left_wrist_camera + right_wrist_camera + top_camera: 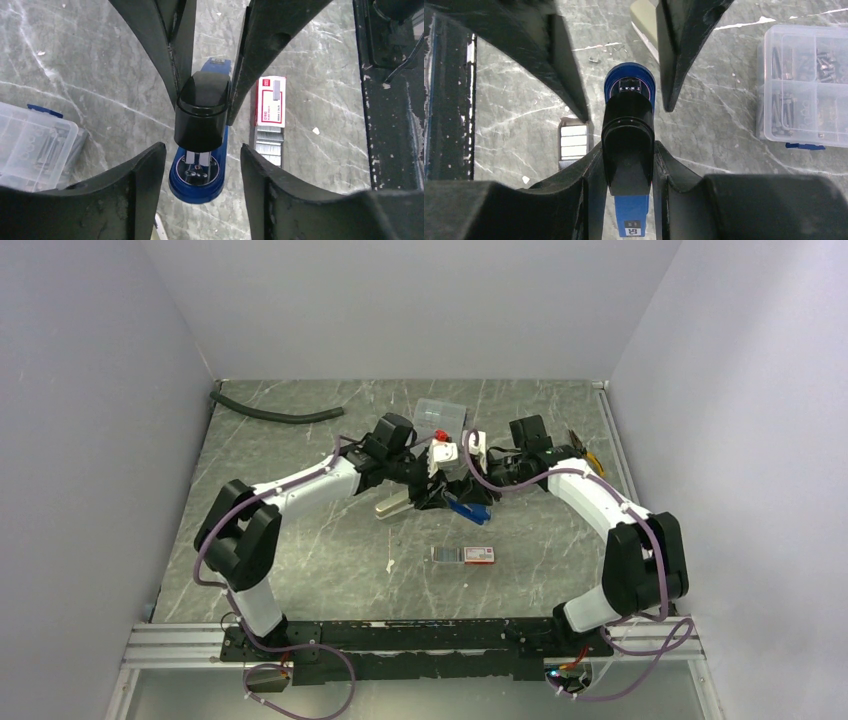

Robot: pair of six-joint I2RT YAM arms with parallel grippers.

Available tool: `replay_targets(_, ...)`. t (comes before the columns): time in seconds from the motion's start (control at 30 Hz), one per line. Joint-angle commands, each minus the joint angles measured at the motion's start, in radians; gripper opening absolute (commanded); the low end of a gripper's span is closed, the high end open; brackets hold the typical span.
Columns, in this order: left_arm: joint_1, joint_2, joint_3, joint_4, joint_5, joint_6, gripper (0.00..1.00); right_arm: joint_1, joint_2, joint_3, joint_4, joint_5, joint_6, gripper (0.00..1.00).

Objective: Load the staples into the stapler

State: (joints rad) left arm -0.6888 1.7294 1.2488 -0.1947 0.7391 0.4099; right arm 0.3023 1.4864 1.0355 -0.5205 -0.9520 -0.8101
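The stapler has a black top over a blue base with a round metal anvil plate at its front. My right gripper is shut on the black top near its rear end. My left gripper stands open astride the stapler's front end, with a gap on each side. The staples are silvery strips in a dark tray that sticks out of a white box with a red end. They lie on the table beside the stapler.
A clear compartment case of small parts stands behind the grippers. A beige object lies left of the stapler. A black hose curves at the back left, and a yellowish item sits by the right wall.
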Motion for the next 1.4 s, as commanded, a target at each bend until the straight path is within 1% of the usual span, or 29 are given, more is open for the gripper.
replay_targets(0.0,-0.005,0.018,0.000,0.070,0.065,0.009,0.52,-0.002,-0.070,0.013,0.043,-0.110,0.031,0.13)
replay_targets(0.07,-0.005,0.030,0.004,0.069,0.068,0.009,0.32,-0.017,-0.089,0.006,0.044,-0.110,0.034,0.12)
replay_targets(0.13,-0.004,0.036,-0.009,0.097,0.039,0.001,0.05,-0.073,-0.126,-0.023,0.083,-0.140,0.070,0.11)
replay_targets(0.17,-0.005,0.040,-0.014,0.110,0.023,-0.004,0.03,-0.119,-0.149,-0.043,0.110,-0.172,0.086,0.10)
replay_targets(0.23,-0.002,0.051,-0.030,0.139,-0.003,-0.018,0.03,-0.217,-0.184,-0.071,0.122,-0.229,0.082,0.09)
replay_targets(0.3,-0.002,0.064,-0.050,0.181,-0.013,-0.035,0.03,-0.311,-0.211,-0.087,0.059,-0.258,0.015,0.09)
replay_targets(0.37,-0.003,0.086,-0.067,0.240,-0.020,-0.063,0.03,-0.395,-0.232,-0.113,-0.023,-0.274,-0.084,0.09)
replay_targets(0.47,-0.007,0.146,-0.065,0.282,-0.048,-0.097,0.03,-0.491,-0.241,-0.157,-0.149,-0.243,-0.246,0.09)
replay_targets(0.63,-0.012,0.215,-0.082,0.359,-0.089,-0.164,0.03,-0.694,-0.191,-0.183,-0.304,-0.233,-0.449,0.11)
replay_targets(0.73,-0.014,0.223,-0.118,0.415,-0.106,-0.192,0.03,-0.845,-0.149,-0.169,-0.403,-0.277,-0.568,0.14)
replay_targets(0.83,-0.017,0.225,-0.163,0.471,-0.126,-0.209,0.03,-0.941,-0.098,-0.145,-0.530,-0.304,-0.720,0.17)
replay_targets(0.87,-0.022,0.230,-0.171,0.481,-0.137,-0.211,0.03,-0.959,-0.080,-0.139,-0.570,-0.303,-0.792,0.18)
replay_targets(1.0,-0.041,0.257,-0.198,0.523,-0.180,-0.207,0.03,-1.008,-0.018,-0.143,-0.640,-0.300,-0.930,0.22)
replay_targets(1.1,-0.055,0.278,-0.211,0.548,-0.203,-0.206,0.03,-1.032,0.006,-0.140,-0.660,-0.290,-0.968,0.26)
replay_targets(1.17,-0.059,0.287,-0.216,0.560,-0.203,-0.204,0.03,-1.037,0.000,-0.151,-0.639,-0.270,-0.967,0.28)
replay_targets(1.27,-0.064,0.290,-0.216,0.558,-0.212,-0.188,0.03,-1.037,-0.033,-0.171,-0.587,-0.262,-0.914,0.33)
replay_targets(1.37,-0.064,0.295,-0.221,0.563,-0.216,-0.182,0.03,-1.036,-0.075,-0.175,-0.561,-0.280,-0.853,0.40)
